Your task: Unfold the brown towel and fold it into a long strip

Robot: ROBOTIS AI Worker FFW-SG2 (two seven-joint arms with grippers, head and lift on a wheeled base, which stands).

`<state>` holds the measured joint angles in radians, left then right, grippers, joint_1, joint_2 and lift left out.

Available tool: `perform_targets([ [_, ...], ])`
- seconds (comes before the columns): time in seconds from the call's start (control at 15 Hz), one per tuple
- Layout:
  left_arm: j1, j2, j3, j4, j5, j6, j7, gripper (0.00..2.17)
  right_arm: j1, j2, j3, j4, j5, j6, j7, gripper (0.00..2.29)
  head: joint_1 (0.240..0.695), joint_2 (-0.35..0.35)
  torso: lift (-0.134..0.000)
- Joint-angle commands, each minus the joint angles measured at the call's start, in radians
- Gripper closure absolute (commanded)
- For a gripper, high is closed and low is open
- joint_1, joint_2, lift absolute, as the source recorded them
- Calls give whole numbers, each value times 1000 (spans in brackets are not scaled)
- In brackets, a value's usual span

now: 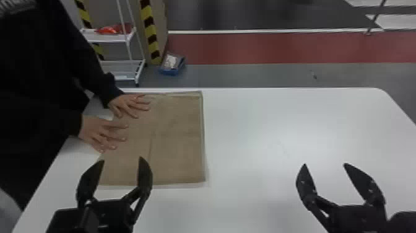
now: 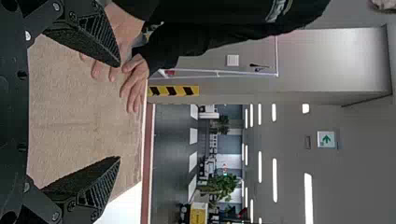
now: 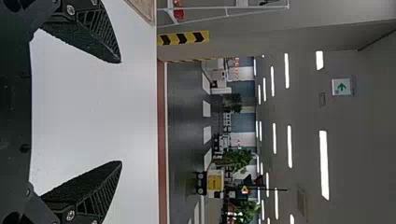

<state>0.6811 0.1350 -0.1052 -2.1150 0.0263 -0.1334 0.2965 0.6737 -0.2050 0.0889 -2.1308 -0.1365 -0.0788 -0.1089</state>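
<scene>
Brown towel (image 1: pixel 176 139) lies flat on the left part of your white table (image 1: pixel 263 124), broadly spread, with a crease running across its middle and its far edge close to the table's far edge. A person's two hands (image 1: pixel 100 133) rest on its left side, palms down, fingers spread. Your left gripper (image 1: pixel 122 159) is at the towel's near part, its two fingers wide apart with nothing between them gripped; whether the tips touch the cloth, you cannot tell. Your right gripper (image 1: pixel 325 164) is over the table's near right part, well apart from the towel, its fingers also wide apart and empty. Past the table, you see a low blue container (image 1: pixel 171 73) on the floor with something whitish (image 1: pixel 170 62) in it, and a white rack (image 1: pixel 105 37) whose upper shelf holds a red item (image 1: pixel 114 28).
</scene>
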Motion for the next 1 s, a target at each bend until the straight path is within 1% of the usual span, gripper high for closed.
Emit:
perform_targets([
  [0.0,0,0,-1,0,-2,1,0,191,0,-1,0,0,0,5,0,110,695,41,-123],
  [0.93,-2,0,-2,10,-3,1,0,191,-13,1,0,25,-2,8,0,110,695,36,-123],
])
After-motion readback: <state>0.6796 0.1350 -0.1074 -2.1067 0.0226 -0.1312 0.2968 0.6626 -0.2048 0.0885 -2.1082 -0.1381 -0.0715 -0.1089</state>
